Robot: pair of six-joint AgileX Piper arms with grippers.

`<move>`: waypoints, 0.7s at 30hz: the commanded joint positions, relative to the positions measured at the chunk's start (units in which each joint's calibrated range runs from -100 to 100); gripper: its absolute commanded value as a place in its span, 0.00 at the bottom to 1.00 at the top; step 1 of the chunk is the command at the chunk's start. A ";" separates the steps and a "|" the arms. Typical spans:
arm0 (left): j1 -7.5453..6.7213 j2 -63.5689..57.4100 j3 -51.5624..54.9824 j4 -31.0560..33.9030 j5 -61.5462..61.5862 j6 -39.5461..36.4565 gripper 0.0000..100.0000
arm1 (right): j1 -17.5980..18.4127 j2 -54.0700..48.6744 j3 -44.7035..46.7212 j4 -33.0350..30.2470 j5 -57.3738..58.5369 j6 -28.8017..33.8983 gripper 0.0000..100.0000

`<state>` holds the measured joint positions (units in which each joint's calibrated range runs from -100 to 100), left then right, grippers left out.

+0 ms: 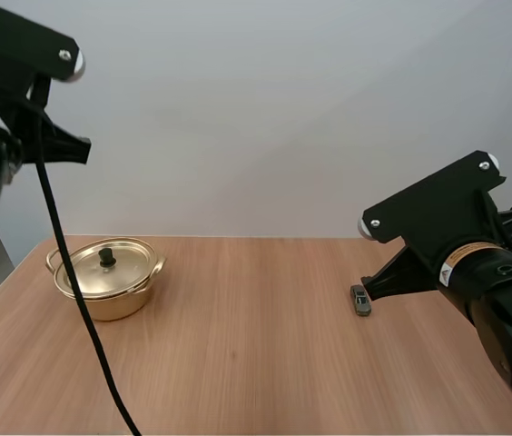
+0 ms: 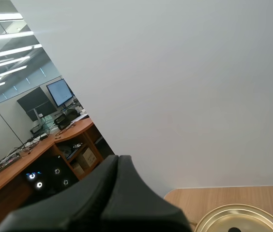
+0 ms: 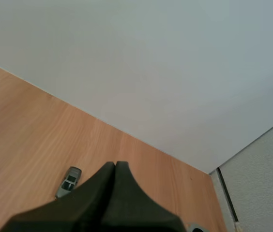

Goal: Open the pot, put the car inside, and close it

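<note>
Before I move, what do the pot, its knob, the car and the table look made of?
Pot and lid: polished gold-toned metal, judging by the sheen. Knob: matte black, probably plastic. Car: grey, too small to tell. Table: wood-grain surface, possibly laminate.

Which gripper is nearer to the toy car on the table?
Right. The right gripper hovers high above the table, closer to the car; the left gripper is far off, up near the pot.

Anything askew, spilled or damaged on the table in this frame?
Nothing stands out. The pot sits upright with its lid seated level, and the toy car rests on its wheels on the table, well apart from it. Left gripper and right gripper are shut on nothing.
</note>
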<state>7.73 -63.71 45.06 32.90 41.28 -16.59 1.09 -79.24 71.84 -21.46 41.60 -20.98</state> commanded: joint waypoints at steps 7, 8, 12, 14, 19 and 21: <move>-0.09 46.40 -5.90 -7.35 2.57 6.90 0.61 | 0.01 0.06 -0.02 8.69 1.79 -2.96 0.00; -0.09 47.40 -5.90 -7.99 2.83 7.81 0.71 | 0.01 0.06 -0.02 8.69 2.65 -2.96 0.00; -0.09 52.88 -5.90 -8.84 3.50 9.77 0.83 | -0.14 0.06 -0.02 8.93 5.65 -2.96 0.00; -0.09 54.47 -5.90 -8.84 2.79 9.90 0.83 | -0.51 0.06 -0.02 9.38 5.88 -2.96 0.00; -0.09 56.73 -5.90 -9.01 1.89 9.99 0.83 | -1.72 0.31 -0.02 11.72 6.51 -4.39 0.00; -0.09 57.94 -5.90 -9.10 1.89 10.54 0.83 | -2.11 0.74 -0.02 12.43 7.08 -4.98 0.00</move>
<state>7.66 -22.95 39.24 23.94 43.21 -6.34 -0.92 -78.58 71.84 -9.71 48.70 -25.64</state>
